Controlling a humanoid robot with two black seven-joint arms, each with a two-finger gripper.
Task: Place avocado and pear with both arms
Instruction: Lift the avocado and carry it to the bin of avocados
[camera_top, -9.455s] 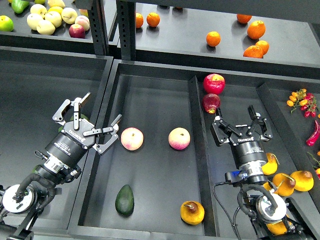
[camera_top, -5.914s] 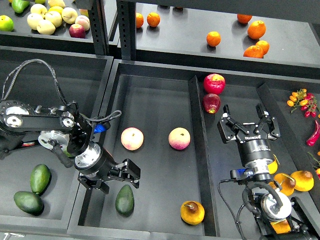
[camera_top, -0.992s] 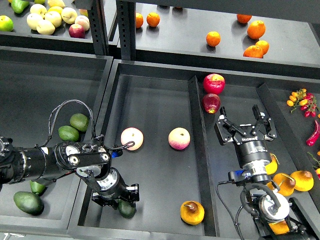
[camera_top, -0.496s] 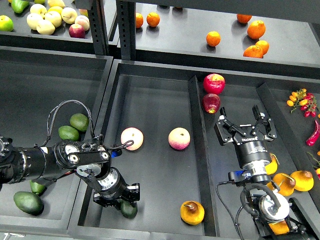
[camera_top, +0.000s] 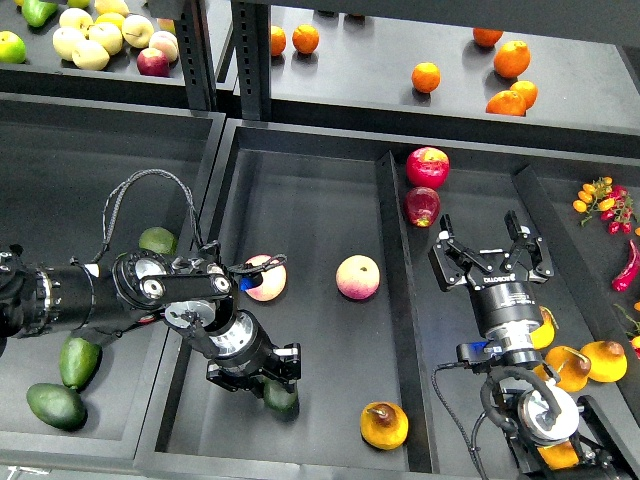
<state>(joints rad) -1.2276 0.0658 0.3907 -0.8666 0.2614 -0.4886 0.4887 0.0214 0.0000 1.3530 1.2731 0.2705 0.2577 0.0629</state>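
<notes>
The dark green avocado (camera_top: 284, 400) is in the middle tray (camera_top: 310, 200), near its front left. My left gripper (camera_top: 270, 383) points down and is shut on it, and the gripper body hides its top. The orange-yellow pear (camera_top: 384, 425) with a brown stem lies at the front right of the same tray, free of both grippers. My right gripper (camera_top: 491, 250) is open and empty above the right tray (camera_top: 450, 330), well behind the pear.
Two pinkish round fruits (camera_top: 358, 277) lie mid-tray; the left one (camera_top: 266, 279) is partly behind my left arm. Two red apples (camera_top: 427, 167) sit at the divider's far end. A few olive avocados (camera_top: 55, 405) lie in the left tray. More pears (camera_top: 600, 360) lie by my right arm.
</notes>
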